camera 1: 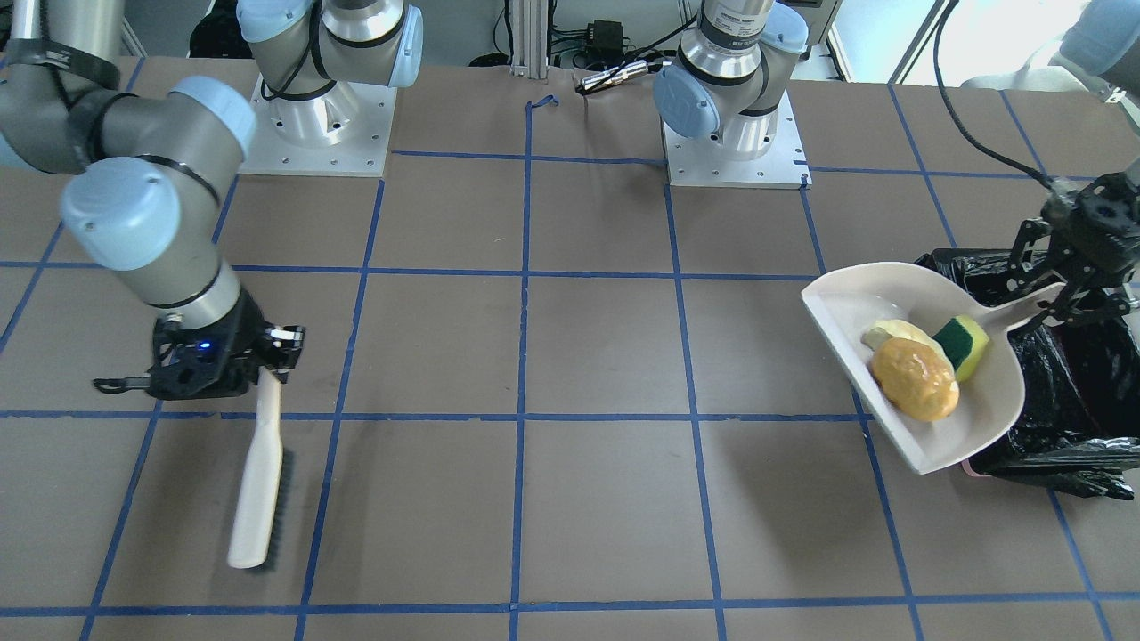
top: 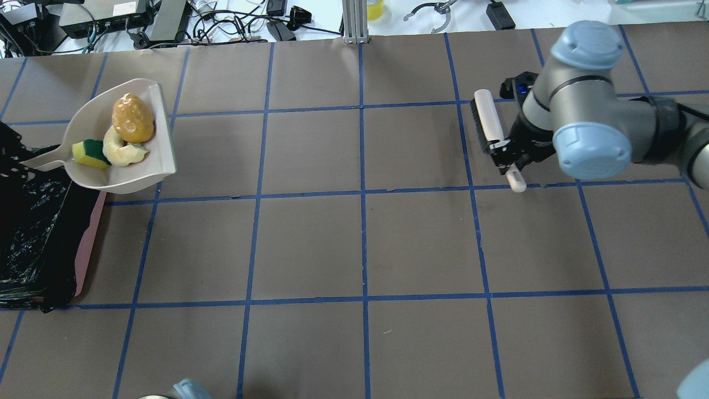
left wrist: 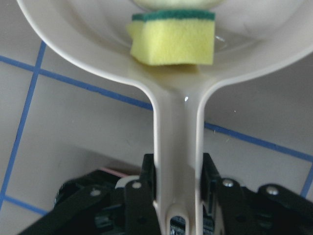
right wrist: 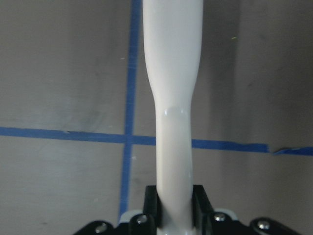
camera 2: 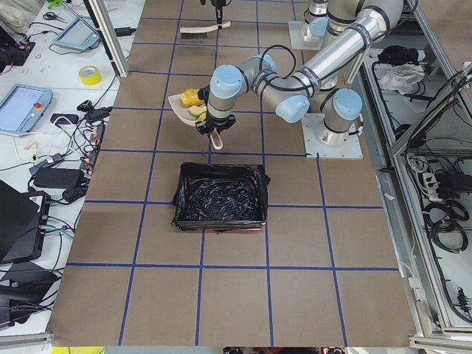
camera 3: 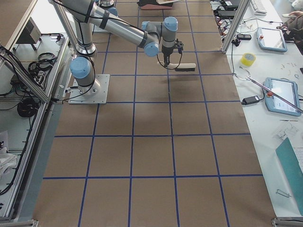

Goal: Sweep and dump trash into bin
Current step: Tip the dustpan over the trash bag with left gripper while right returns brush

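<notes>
My left gripper (camera 1: 1073, 285) is shut on the handle of a beige dustpan (camera 1: 899, 298) and holds it raised and tilted at the edge of the bin (camera 1: 1078, 383), a pink container lined with a black bag. The trash lies in the pan: a golden-brown potato-like lump (camera 1: 915, 378), a yellow sponge piece with green backing (camera 1: 964, 343) and pale peel scraps (camera 1: 891, 334). The left wrist view shows the gripper (left wrist: 178, 196) clamped on the handle. My right gripper (camera 1: 267, 365) is shut on the handle of a cream brush (camera 1: 256, 481) far from the bin.
The two arm bases (camera 1: 316, 133) (camera 1: 735, 147) stand on plates at the robot's side of the brown, blue-taped table (top: 360, 244). Cables and devices (top: 166, 22) lie beyond the table's far edge. The bin also shows in the overhead view (top: 33, 233).
</notes>
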Controlling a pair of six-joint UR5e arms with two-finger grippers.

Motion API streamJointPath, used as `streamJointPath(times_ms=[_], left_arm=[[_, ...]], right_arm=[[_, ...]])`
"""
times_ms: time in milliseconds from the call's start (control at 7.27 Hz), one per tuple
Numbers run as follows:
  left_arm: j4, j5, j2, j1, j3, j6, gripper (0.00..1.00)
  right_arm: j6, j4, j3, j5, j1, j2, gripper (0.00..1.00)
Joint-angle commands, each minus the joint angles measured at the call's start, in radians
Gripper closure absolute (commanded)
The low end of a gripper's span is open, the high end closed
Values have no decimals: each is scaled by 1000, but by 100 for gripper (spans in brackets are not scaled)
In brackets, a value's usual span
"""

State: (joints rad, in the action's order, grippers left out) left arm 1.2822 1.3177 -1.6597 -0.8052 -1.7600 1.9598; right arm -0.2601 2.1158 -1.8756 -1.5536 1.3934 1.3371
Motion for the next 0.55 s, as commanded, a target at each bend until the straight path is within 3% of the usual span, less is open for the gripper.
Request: streamJointPath(times_ms=[0,275,412], left_arm=[[-3,9,-67,151,71,144,100],[-12,72,-141,239,175,268,100],[-77,134,-176,263,224,302,100]], right_arm=[[-189,27,80,-23,-164,-77,100],[-186,29,98,-39,-197,-104,100],[-126,45,98,-40,-197,-107,100]])
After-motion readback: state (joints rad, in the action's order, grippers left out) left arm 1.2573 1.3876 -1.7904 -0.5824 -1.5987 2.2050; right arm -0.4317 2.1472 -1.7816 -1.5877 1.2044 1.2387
